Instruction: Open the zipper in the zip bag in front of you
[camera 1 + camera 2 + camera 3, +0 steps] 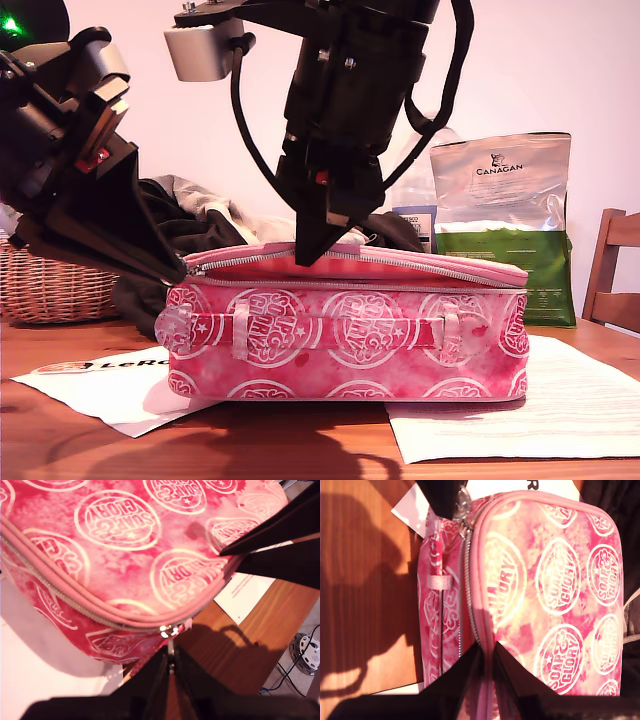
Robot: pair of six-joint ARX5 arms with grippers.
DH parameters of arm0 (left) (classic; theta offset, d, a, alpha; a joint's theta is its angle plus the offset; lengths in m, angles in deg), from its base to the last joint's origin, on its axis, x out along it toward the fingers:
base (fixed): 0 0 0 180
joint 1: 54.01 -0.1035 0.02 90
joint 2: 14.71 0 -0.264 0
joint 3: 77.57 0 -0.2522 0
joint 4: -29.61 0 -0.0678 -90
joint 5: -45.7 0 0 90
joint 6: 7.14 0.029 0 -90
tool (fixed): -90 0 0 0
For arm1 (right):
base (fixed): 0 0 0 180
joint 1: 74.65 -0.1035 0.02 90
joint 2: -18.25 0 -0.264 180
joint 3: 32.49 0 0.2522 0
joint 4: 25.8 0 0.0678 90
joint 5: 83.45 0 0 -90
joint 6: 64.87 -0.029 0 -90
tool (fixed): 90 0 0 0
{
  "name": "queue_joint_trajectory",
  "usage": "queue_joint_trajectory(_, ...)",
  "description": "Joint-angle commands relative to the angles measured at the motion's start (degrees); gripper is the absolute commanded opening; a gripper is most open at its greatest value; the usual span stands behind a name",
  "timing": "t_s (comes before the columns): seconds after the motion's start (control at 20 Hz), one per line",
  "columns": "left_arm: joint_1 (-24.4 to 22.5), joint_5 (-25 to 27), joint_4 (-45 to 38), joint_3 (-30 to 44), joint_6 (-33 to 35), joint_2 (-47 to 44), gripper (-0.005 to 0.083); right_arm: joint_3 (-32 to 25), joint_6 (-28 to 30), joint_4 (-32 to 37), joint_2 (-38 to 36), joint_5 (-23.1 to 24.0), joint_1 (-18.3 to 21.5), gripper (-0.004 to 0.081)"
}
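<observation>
The pink zip bag [350, 340] with white circle logos lies on its side on the table, strap handle facing the camera. Its zipper [420, 285] runs below the lid; along the front two toothed lines sit slightly apart. My first gripper [183, 272] is at the bag's corner on the exterior view's left, shut on the zipper's metal pull [170, 631]. A clear round tab [172, 327] hangs below that corner. My second gripper [308, 255] comes down at the middle of the lid, shut on the lid's piped edge [482, 630] beside the zipper [468, 580].
A green-and-silver Canagan pouch [505, 220] stands behind the bag. Dark clothes [190, 225] and a wicker basket [50, 285] lie at the exterior view's left. White papers [500, 410] lie under the bag on the wooden table [300, 450]. A chair [615, 270] stands at the exterior view's right.
</observation>
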Motion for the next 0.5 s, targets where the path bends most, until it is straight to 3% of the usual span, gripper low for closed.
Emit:
queue_joint_trajectory(0.0,0.35,0.92,0.63,0.81,0.17,-1.36,-0.0019,-0.2,-0.04,-0.28,0.5,0.07,0.68,-0.0012)
queue_joint_trajectory(0.45,-1.64,8.96,1.05,0.81,2.03,-1.33,-0.0019,-0.2,-0.11,-2.12,0.5,-1.88,1.03,-0.0013)
